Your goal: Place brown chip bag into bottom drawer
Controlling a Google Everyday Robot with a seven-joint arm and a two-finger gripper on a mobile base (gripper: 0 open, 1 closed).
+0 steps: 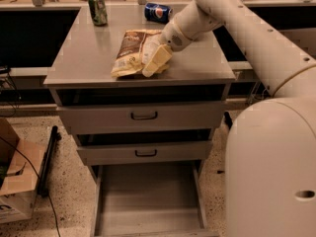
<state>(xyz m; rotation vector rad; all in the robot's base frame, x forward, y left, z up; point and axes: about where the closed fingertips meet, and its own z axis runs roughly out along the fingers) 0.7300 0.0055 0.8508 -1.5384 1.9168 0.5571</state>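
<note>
The brown chip bag lies flat on the grey cabinet top, dark brown along its far left side and pale cream toward the front. My gripper reaches in from the right and sits over the bag's right edge, tilted down toward the cabinet's front. The bottom drawer is pulled out below, showing a bare flat grey floor. The bag is on the cabinet top, not in the drawer.
A green can stands at the back left of the top. A blue soda can lies on its side at the back. Two upper drawers with black loop handles are slightly open. A cardboard box sits on the floor to the left.
</note>
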